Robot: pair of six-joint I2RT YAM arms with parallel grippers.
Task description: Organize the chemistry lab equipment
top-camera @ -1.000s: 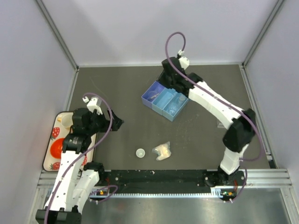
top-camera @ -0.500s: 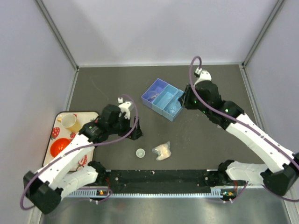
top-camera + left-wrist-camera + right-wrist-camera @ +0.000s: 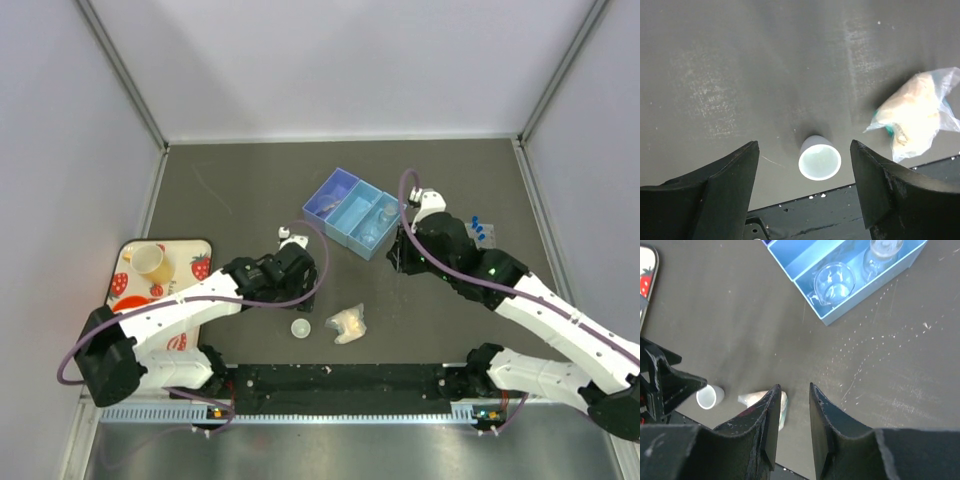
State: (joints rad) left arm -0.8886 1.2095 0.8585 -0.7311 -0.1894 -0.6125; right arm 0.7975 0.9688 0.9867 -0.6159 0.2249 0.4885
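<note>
The left pincer (image 3: 804,146) hangs wide open over the table (image 3: 740,60) — one finger on either side of the small white dish (image 3: 819,161), neither touching it. The dish stands upright near the table's front edge, with the pale packet (image 3: 912,112) near it on the right (crumpled, something tan inside). The right pincer (image 3: 794,387) is barely parted and empty, above bare table near the blue box (image 3: 867,290) — a clear flask (image 3: 834,283) sits in one compartment.
</note>
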